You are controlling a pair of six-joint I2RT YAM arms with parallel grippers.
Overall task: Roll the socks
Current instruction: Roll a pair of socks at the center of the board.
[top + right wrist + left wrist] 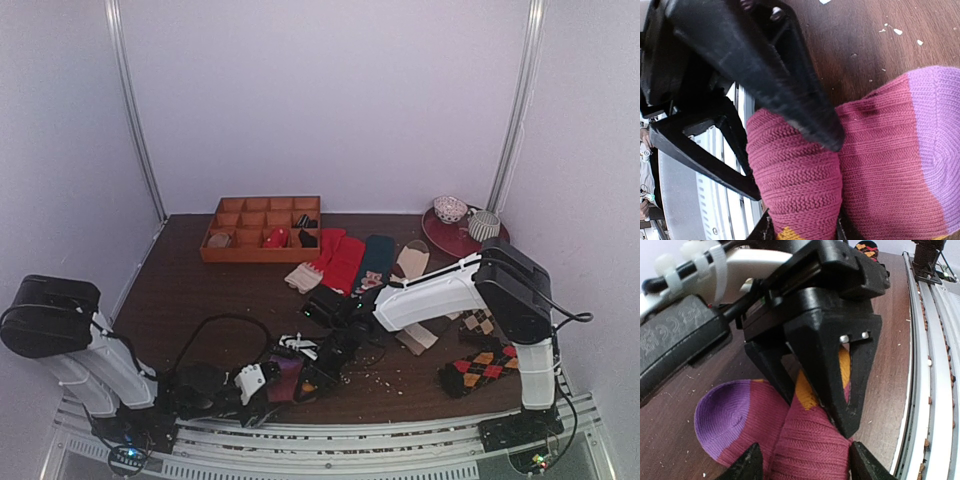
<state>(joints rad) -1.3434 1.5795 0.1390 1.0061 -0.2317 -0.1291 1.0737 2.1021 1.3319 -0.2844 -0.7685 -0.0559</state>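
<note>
Left end effector (807,465) was straddling the maroon sock (790,440) — fabric filled the gap between its fingers (752,466). Right end effector (802,232) was pinched shut on the sock's folded part, opposite the left. The sock was held low at the near edge of the tabletop (200,290).

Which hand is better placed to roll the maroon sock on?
Probably the right hand: it grips the raised fold of the sock. The left hand straddles the sock beside its purple toe, so it looks better suited to steadying it.
</note>
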